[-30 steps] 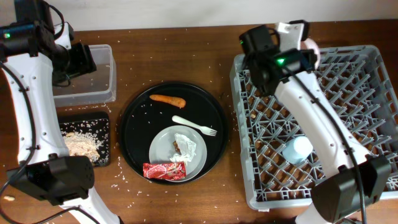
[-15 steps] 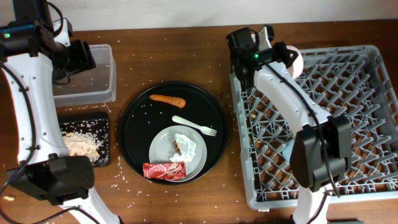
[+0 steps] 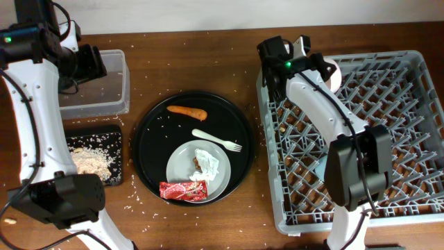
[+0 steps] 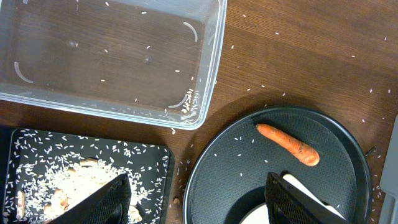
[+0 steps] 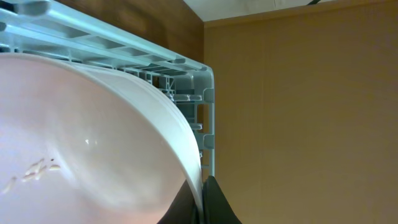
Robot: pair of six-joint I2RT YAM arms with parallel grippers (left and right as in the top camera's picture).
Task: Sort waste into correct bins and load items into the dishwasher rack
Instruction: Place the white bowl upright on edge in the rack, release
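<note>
Left jaws wide apart, right jaws pinched.

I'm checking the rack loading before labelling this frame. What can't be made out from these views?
Overhead: the light-blue cup in the dishwasher rack is almost wholly hidden by the right arm.
Right wrist: the white bowl fills the view, so its seating on the pegs is hidden.
Left wrist: the pale-grey plate is cut off by the bottom edge.

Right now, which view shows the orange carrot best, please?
Left wrist: the orange carrot appears large and whole on the round black tray. Overhead shows it smaller; right wrist shows none of it.
</note>
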